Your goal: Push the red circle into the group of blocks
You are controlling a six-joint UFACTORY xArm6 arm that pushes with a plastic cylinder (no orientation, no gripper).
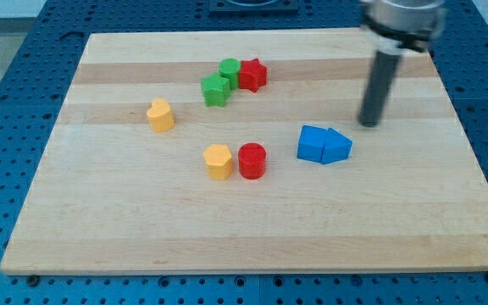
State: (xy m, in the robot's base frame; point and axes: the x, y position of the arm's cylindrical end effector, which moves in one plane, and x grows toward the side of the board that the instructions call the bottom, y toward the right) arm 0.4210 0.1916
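Nearest, yellow hexagon (pixel 218 161) sits just left of the red circle (pixel 252 160) mid-board. Above sit a yellow block (pixel 160 115) and 2 green blocks (pixel 222 81) beside a red star (pixel 252 74). 2 blue blocks (pixel 324 145) adjoin; my tip (pixel 368 124) (no pincer fitted) stands just above-right.

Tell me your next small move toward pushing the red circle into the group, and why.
Probably swing my tip down toward the view's bottom, below the red circle. It now stands above the two blue blocks, right of the circle. The green blocks and red star lie upward, so the push should come from beneath.
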